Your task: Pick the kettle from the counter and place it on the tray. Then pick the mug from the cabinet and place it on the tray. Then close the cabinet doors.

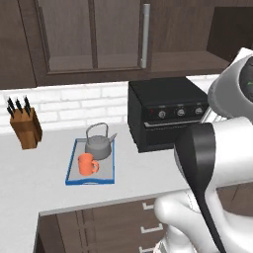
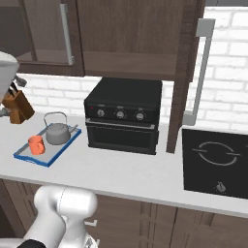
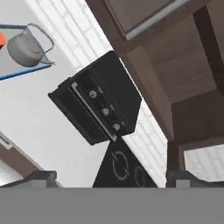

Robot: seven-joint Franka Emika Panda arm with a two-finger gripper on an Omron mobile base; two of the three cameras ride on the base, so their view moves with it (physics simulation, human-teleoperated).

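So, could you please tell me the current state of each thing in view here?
kettle: upright on the tray
mug: upright on the tray, in front of the kettle
left cabinet door: closed
right cabinet door: swung open
gripper: open, holding nothing

From behind my left shoulder I see the tray [image 1: 72, 168] on the table [image 1: 29, 183], with the kettle [image 1: 98, 145] at its back and the mug [image 1: 87, 164] just in front of it. A knife block [image 1: 27, 126] stands to the left, the black oven [image 1: 165, 113] to the right. Above, one cabinet door [image 1: 91, 34] is shut.
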